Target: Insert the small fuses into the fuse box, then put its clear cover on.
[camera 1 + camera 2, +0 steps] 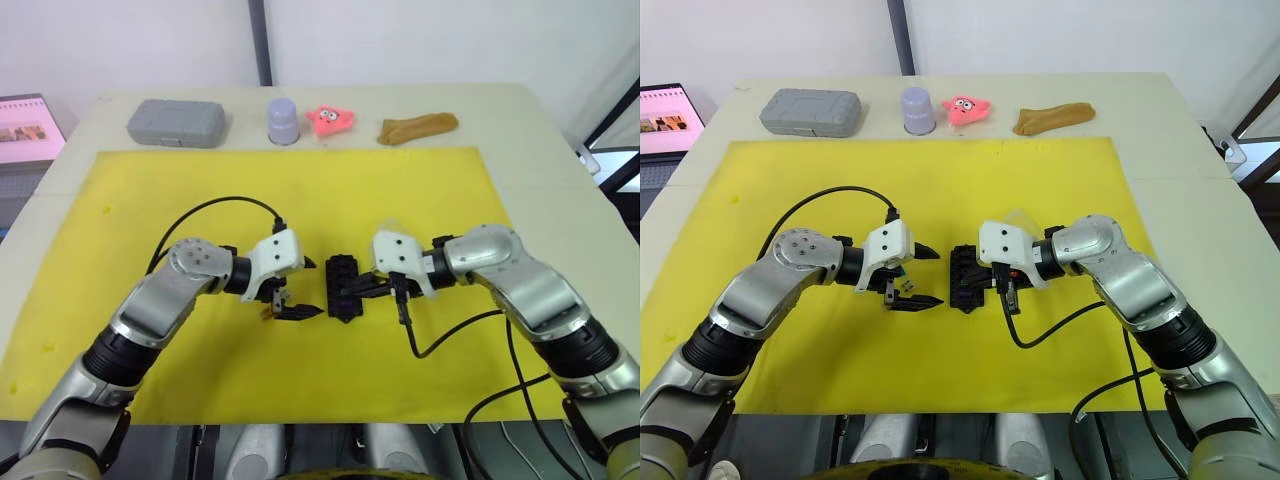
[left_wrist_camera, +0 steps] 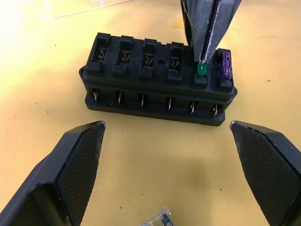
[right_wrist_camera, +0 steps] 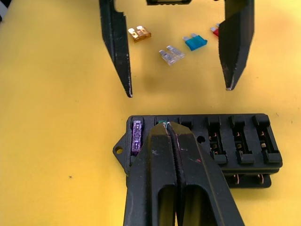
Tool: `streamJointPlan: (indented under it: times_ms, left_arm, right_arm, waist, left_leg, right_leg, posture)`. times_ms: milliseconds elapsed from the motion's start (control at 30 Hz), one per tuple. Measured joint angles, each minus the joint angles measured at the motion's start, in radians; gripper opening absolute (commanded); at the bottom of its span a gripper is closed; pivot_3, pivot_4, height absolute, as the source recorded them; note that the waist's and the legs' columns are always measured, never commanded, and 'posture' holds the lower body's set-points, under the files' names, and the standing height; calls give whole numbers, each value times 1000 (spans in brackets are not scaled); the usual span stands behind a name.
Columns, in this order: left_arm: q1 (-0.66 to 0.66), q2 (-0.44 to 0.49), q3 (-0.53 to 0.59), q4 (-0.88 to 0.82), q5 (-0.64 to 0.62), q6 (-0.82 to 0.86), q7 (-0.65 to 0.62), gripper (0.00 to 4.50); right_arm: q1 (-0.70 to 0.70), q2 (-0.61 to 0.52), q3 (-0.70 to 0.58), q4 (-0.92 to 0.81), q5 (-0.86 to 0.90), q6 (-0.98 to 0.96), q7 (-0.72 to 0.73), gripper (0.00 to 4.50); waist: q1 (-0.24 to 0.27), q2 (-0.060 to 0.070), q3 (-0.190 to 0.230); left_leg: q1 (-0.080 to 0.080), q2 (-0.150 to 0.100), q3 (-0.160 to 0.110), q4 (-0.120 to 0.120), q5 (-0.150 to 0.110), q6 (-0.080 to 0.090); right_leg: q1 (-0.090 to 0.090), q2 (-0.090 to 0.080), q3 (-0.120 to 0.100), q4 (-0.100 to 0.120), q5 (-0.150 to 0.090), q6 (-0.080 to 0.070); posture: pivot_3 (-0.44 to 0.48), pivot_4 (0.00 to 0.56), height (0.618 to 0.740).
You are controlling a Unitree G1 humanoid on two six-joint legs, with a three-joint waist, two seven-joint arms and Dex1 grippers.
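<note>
We see right gripper jaws pinched on green fuse at fuse box | left gripper jaws wide | right wrist view gives loose amber fuse, teal fuse.

At frame centre the fuse box is hemmed in on two sides. The right pincer, fingers pressed together, blocks the slot beside the seated purple fuse. The left pincer stands spread wide just beside the box, apart from it. Four slots lie unobstructed. Loose fuses dot the yellow mat behind the left pincer's fingers.
</note>
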Motion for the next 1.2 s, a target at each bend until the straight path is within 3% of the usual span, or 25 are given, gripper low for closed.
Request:
streamJointPlan:
  times_ms: [333, 533, 700, 833, 967, 1033, 1167, 1200]
  left_arm:
    - [0, 0, 0, 0, 1, 0, 0, 4500]
    - [0, 7, 21, 0, -23, 0, -22, 4500]
    - [5, 32, 123, -5, -88, -23, -49, 4500]
    - [42, 123, 249, -24, -170, 13, -79, 4500]
    - [162, 286, 380, -5, -217, 31, -149, 4500]
    - [250, 386, 481, 52, -224, 46, -190, 4500]
    - [391, 476, 636, 121, -216, 8, -232, 4500]
    - [425, 487, 665, 140, -208, -4, -238, 4500]
  right_arm:
    - [7, -2, 9, 6, -39, -61, 10, 33]
    - [-11, 0, -28, -3, 22, 50, 17, 33]
    - [-51, -11, -129, -18, 118, 153, 17, 33]
    - [-22, -97, -203, -32, 146, 169, 28, 33]
    - [91, -230, -278, -12, 147, 126, 75, 1331]
    - [163, -323, -346, 59, 132, 95, 100, 2303]
    - [256, -409, -448, 147, 112, 11, 129, 4396]
    - [280, -423, -468, 164, 108, -7, 135, 4459]
  waist:
    - [0, -1, -1]
    - [0, -1, -1]
    - [0, -1, -1]
    - [0, -1, -1]
    - [0, 0, 0]
    - [0, 0, 0]
    - [-1, 1, 1]
    - [-1, 1, 1]
  left_leg:
    - [1, 0, 0, 0, 0, 0]
    - [0, 0, 0, 0, 0, 0]
    - [0, 0, -1, 0, 0, 0]
    - [0, 0, 0, 0, 0, 0]
    - [-1, 0, 0, -1, -3, 5]
    - [-1, 0, 1, -1, -3, 6]
    - [1, 1, 1, -1, -4, 8]
    - [1, 1, 1, -1, -4, 8]
  right_leg:
    - [1, 0, 0, 0, 0, 0]
    - [1, 0, 0, 0, 0, 0]
    - [0, 0, 0, 0, 0, 0]
    - [0, 0, 0, -1, 0, 0]
    - [-1, 0, 0, -1, 0, 0]
    - [-1, 0, 0, -2, 0, 0]
    - [2, 0, 0, -2, 0, 0]
    - [2, 0, -1, -3, 0, 0]
  posture:
    - [0, 150, 740]
    - [0, 150, 740]
    - [0, 150, 740]
    - [0, 150, 740]
    - [0, 150, 740]
    - [0, 150, 740]
    - [0, 150, 740]
    - [0, 150, 740]
